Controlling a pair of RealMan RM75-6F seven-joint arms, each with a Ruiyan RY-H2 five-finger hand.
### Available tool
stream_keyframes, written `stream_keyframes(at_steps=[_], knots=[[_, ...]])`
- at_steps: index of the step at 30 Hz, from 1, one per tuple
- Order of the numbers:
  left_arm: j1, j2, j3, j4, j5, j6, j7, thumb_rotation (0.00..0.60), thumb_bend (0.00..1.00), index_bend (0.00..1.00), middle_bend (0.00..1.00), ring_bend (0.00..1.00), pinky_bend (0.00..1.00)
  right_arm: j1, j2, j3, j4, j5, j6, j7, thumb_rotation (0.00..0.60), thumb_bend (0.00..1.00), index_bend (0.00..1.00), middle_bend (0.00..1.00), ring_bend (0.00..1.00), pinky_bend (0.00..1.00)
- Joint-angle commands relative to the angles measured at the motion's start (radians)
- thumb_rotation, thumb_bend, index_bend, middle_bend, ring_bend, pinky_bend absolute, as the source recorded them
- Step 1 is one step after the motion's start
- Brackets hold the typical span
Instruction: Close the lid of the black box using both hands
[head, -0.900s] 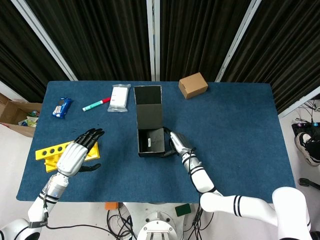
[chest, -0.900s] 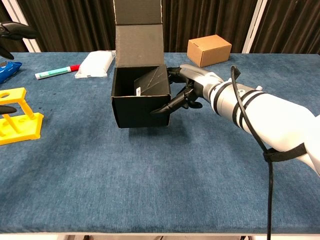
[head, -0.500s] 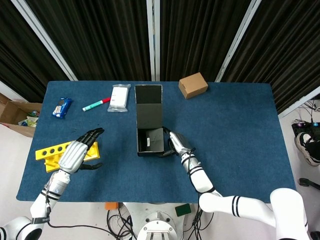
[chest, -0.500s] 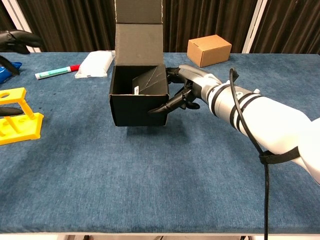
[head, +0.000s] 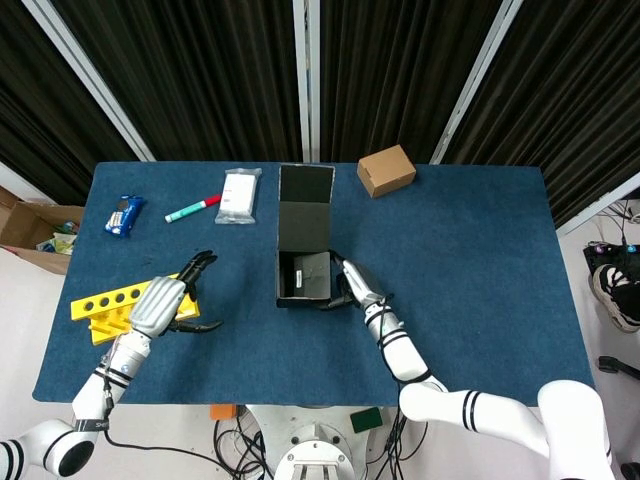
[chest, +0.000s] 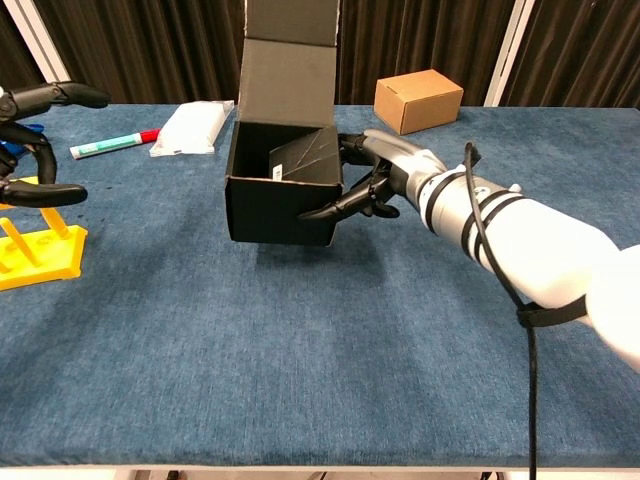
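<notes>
Right hand grips the black box at its near right corner, lid standing open
Left hand hovers spread and empty, well left of the box over the bench; chest view cuts it off at the edge

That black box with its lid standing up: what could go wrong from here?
The right hand grips only the right end of the black box, so the box may twist or slide when the lid is pushed. The left hand hangs open far off, near the yellow rack, and might bump it on the way over.
</notes>
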Motion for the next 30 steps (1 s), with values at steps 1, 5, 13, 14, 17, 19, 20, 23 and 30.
stream_keyframes(at_steps=[1, 5, 13, 14, 17, 19, 20, 23, 30], knots=[[-0.006, -0.009, -0.001, 0.009, -0.007, -0.011, 0.002, 0.311, 0.09, 0.04, 0.00, 0.55, 0.94, 0.006, -0.018, 0.004, 0.019, -0.023, -0.007, 0.027, 0.600, 0.13, 0.47, 0.40, 0.79, 1.00], [-0.022, -0.035, -0.006, 0.036, -0.027, -0.044, -0.010, 0.325, 0.09, 0.03, 0.00, 0.55, 0.94, 0.012, -0.033, 0.011, 0.046, -0.037, -0.006, 0.038, 0.600, 0.13, 0.47, 0.40, 0.79, 1.00], [-0.036, -0.065, -0.017, 0.063, -0.054, -0.060, 0.009, 0.472, 0.09, 0.02, 0.00, 0.56, 0.94, 0.071, -0.098, 0.029, 0.128, 0.028, -0.032, -0.069, 0.600, 0.13, 0.39, 0.35, 0.79, 1.00], [-0.036, -0.062, -0.017, 0.063, -0.060, -0.064, 0.009, 0.473, 0.09, 0.02, 0.00, 0.56, 0.94, 0.080, -0.108, 0.029, 0.138, 0.044, -0.037, -0.093, 0.600, 0.12, 0.36, 0.33, 0.79, 1.00], [-0.035, -0.056, -0.016, 0.061, -0.072, -0.073, 0.006, 0.474, 0.09, 0.01, 0.00, 0.56, 0.94, 0.093, -0.125, 0.020, 0.153, 0.073, -0.037, -0.151, 0.600, 0.09, 0.21, 0.25, 0.78, 1.00], [-0.036, -0.056, -0.016, 0.064, -0.079, -0.079, -0.002, 0.460, 0.09, 0.01, 0.00, 0.56, 0.94, 0.094, -0.130, 0.010, 0.155, 0.089, -0.035, -0.186, 0.600, 0.09, 0.13, 0.20, 0.77, 1.00], [-0.036, -0.056, -0.016, 0.063, -0.083, -0.083, -0.010, 0.436, 0.09, 0.01, 0.00, 0.56, 0.94, 0.092, -0.133, 0.006, 0.154, 0.093, -0.029, -0.197, 0.600, 0.08, 0.10, 0.18, 0.76, 1.00], [-0.039, -0.057, -0.013, 0.069, -0.084, -0.094, -0.023, 0.375, 0.09, 0.01, 0.00, 0.57, 0.94, 0.076, -0.130, -0.008, 0.134, 0.098, -0.012, -0.217, 0.600, 0.05, 0.02, 0.11, 0.74, 1.00], [-0.047, -0.069, -0.008, 0.080, -0.074, -0.103, -0.031, 0.317, 0.09, 0.00, 0.00, 0.57, 0.94, 0.011, -0.059, -0.050, 0.026, 0.037, 0.039, -0.207, 0.600, 0.00, 0.00, 0.03, 0.70, 1.00]])
